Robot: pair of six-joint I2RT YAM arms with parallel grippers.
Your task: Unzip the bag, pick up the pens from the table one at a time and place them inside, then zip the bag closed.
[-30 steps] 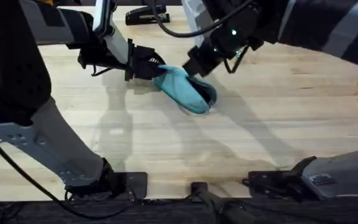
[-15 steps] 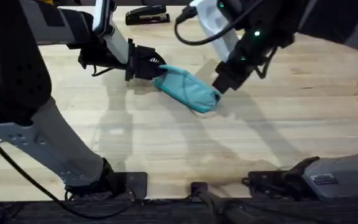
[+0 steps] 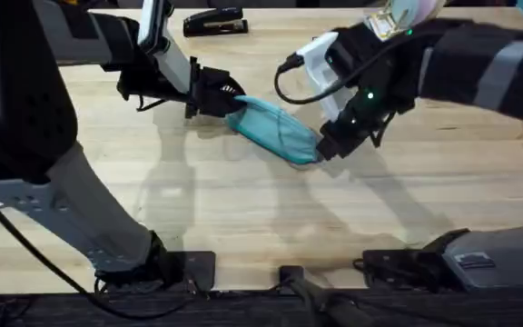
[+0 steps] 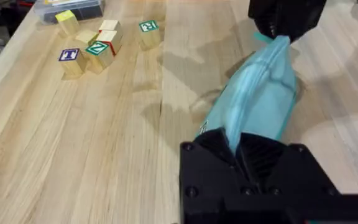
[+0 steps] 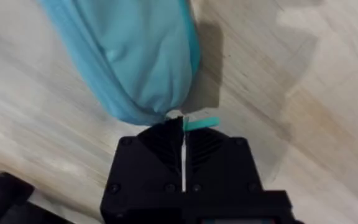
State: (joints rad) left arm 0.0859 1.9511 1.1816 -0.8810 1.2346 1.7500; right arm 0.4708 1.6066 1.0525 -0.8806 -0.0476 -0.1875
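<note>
From overhead, the soft teal fabric pencil pouch lies slantwise on the pale butcher-block tabletop, stretched between the two arms. The left gripper pins its upper-left end, the right gripper sits at its lower-right end, and a black stapler rests well apart at the far edge. No pen can be made out lying loose, so this looks like the closing pull of the zip — a judgement only.

In the left wrist view the jaws are clamped on the pouch's near end, fabric rising between the black fingers. Lettered wooden blocks lie off to the side. To do this well, that anchor should hold firm and low, keeping the pouch taut.

In the right wrist view the jaws are pressed together on a thin teal tab at the pouch's rounded tip — apparently the zipper pull. Pull along the zip's line, not upward, and stop once the slider seats at the end.
</note>
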